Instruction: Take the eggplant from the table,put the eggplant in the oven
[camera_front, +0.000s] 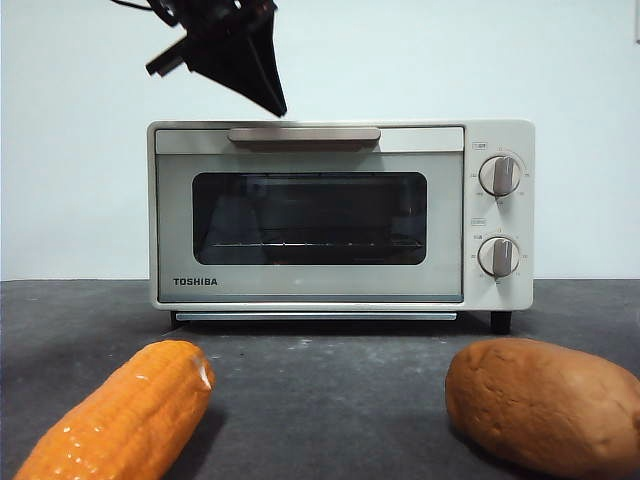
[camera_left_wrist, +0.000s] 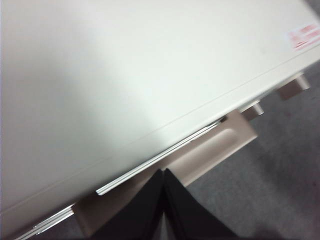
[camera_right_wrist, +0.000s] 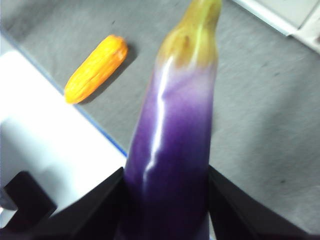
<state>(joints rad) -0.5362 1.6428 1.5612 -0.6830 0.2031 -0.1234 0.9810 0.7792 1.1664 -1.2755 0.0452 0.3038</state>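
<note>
The glossy purple eggplant (camera_right_wrist: 175, 140) with its yellowish stem end shows only in the right wrist view, where my right gripper (camera_right_wrist: 165, 172) is shut on its thick end and holds it in the air above the grey table (camera_right_wrist: 260, 100). The cream Toshiba oven (camera_front: 310, 290) stands at the back of the table (camera_front: 330, 390) with its glass door closed. My left gripper (camera_front: 270, 100) hangs shut just above the beige bar handle (camera_front: 304, 135). In the left wrist view its tips (camera_left_wrist: 162, 174) meet over the handle (camera_left_wrist: 220, 145), beside the oven's top (camera_left_wrist: 125, 75).
An orange corn cob (camera_front: 125, 415) lies at the front left of the table, also seen as the corn cob (camera_right_wrist: 96, 67) left of the eggplant in the right wrist view. A brown potato-like lump (camera_front: 545, 400) sits at the front right. A white surface (camera_right_wrist: 45, 140) borders the table's edge.
</note>
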